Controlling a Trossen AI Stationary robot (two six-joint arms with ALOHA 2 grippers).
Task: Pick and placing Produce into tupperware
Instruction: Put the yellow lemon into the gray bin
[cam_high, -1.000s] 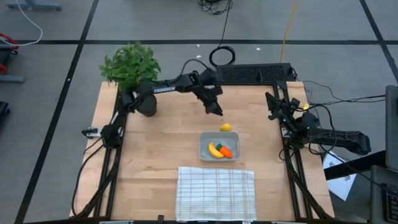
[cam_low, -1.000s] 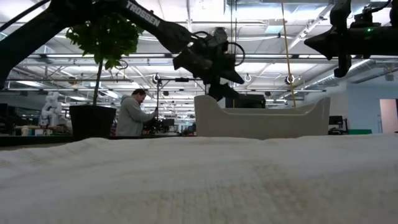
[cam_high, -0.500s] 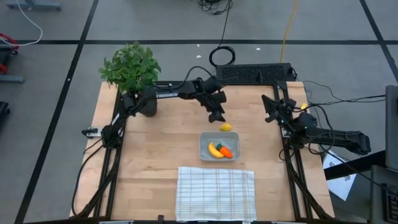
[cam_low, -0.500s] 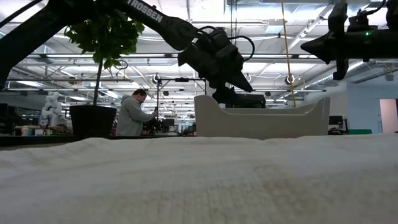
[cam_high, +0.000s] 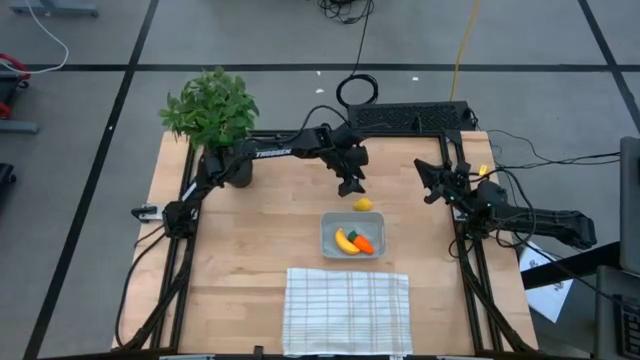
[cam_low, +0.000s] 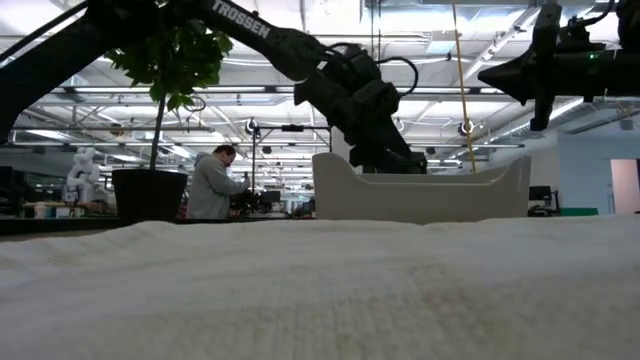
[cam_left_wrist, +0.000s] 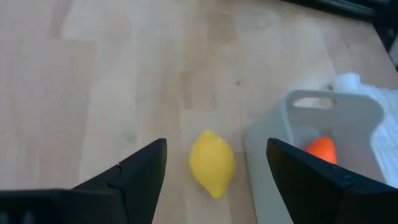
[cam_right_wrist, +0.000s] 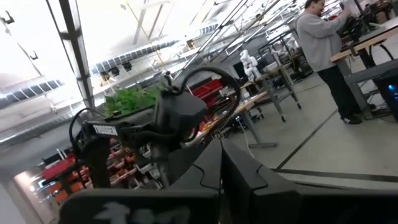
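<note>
The left gripper (cam_high: 353, 187) reaches down from the far side, fingers (cam_left_wrist: 140, 171) spread wide either side of the lemon (cam_left_wrist: 211, 163) lying on the surface just beside the tupperware (cam_left_wrist: 348, 118), while the right gripper (cam_high: 428, 177) waits raised at the right edge, fingers closed together.

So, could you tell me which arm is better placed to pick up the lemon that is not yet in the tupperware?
The left. Its gripper hovers open just beside the lemon, which lies between its fingers in the wrist view. The right gripper is shut, off near the table's right edge.
</note>
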